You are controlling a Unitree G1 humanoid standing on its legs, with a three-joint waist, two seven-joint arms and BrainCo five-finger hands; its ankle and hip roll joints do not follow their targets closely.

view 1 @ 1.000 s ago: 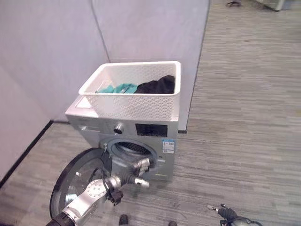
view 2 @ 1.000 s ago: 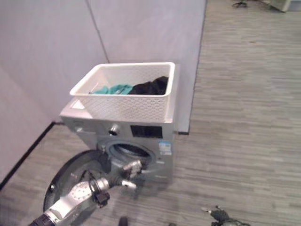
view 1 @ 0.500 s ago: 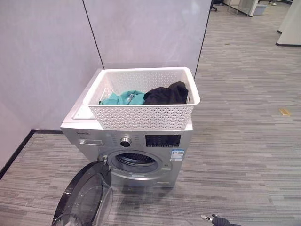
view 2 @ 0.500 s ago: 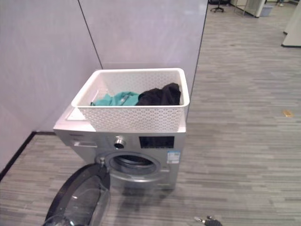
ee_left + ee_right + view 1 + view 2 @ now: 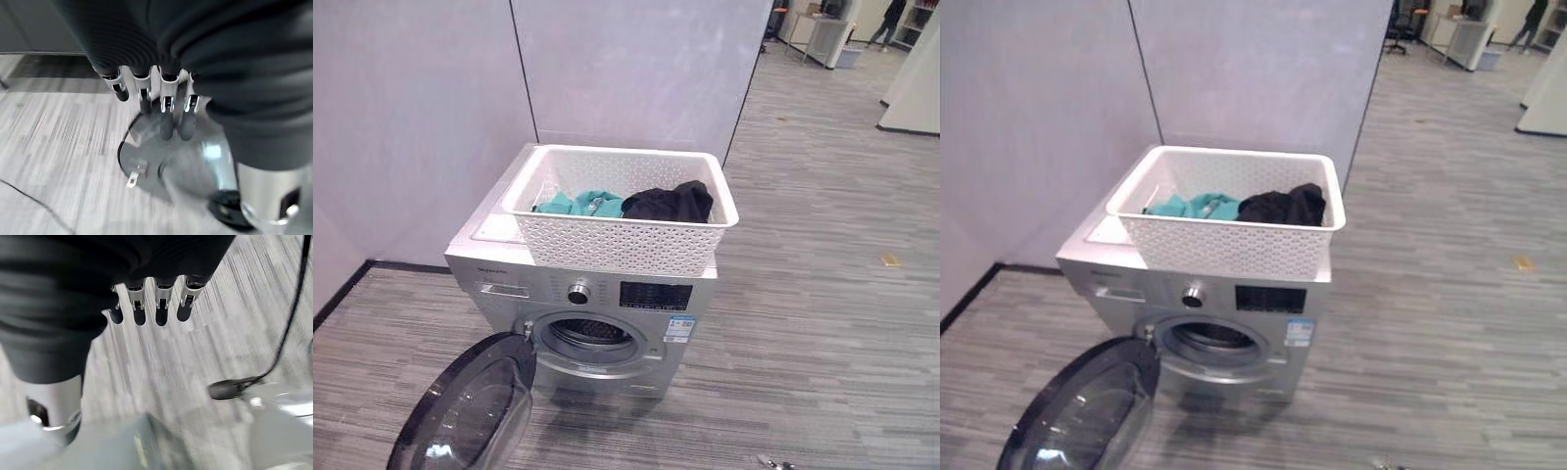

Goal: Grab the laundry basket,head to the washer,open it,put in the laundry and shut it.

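Laundry, teal and black cloth (image 5: 636, 203) in the white perforated basket (image 5: 625, 243), sits directly above the open drum (image 5: 589, 333); both empty hands (image 5: 161, 105) (image 5: 151, 308) hang relaxed.

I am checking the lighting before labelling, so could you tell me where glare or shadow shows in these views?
Left eye view: the open washer door has pale reflections on its glass, and a soft shadow lies on the floor beneath the washer. Left wrist view: a bright glint sits on the door beyond the left hand.
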